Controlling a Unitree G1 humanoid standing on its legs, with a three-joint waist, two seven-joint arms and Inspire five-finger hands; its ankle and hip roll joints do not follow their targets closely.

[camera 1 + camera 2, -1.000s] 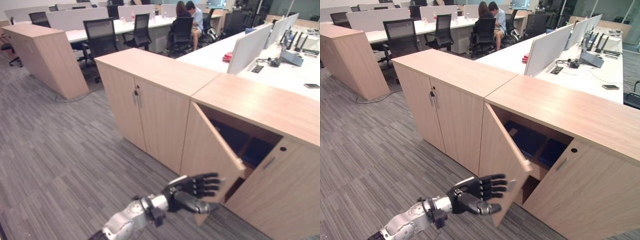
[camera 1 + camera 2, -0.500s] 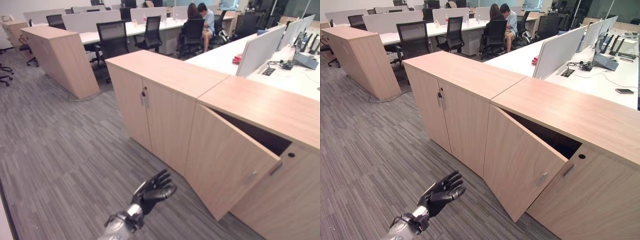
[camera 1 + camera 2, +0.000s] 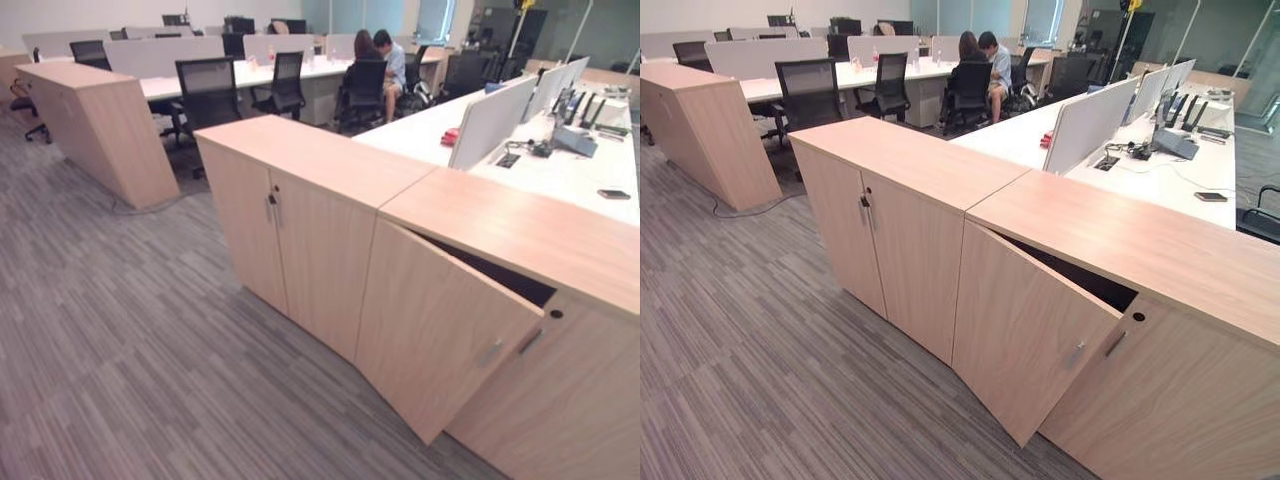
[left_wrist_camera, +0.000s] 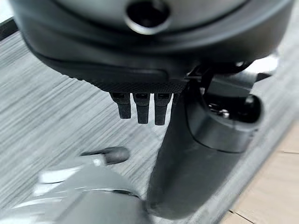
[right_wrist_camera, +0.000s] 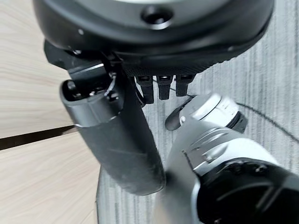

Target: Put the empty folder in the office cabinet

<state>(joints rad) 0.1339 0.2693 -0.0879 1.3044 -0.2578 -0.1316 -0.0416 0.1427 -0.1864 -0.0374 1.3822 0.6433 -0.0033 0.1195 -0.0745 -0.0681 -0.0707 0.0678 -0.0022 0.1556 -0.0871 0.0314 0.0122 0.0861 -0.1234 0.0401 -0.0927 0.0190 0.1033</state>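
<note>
The office cabinet of light wood stands at the right. Its left door hangs a little ajar, hinged at the left, with a narrow dark gap along its top right edge. Nothing can be made out inside that gap. My left hand hangs over the grey carpet with its fingers straight and its thumb out, holding nothing. My right hand hangs beside a wood cabinet face, fingers straight, holding nothing.
A second cabinet with two shut doors adjoins on the left. Another wooden unit stands far left. Office chairs, desks with white partitions and two seated people are behind. Striped grey carpet lies in front.
The cabinet door swung from wide open to nearly shut. My left hand, at the door's edge a second ago, drew back down and left out of the eye views. The camera shifted too.
</note>
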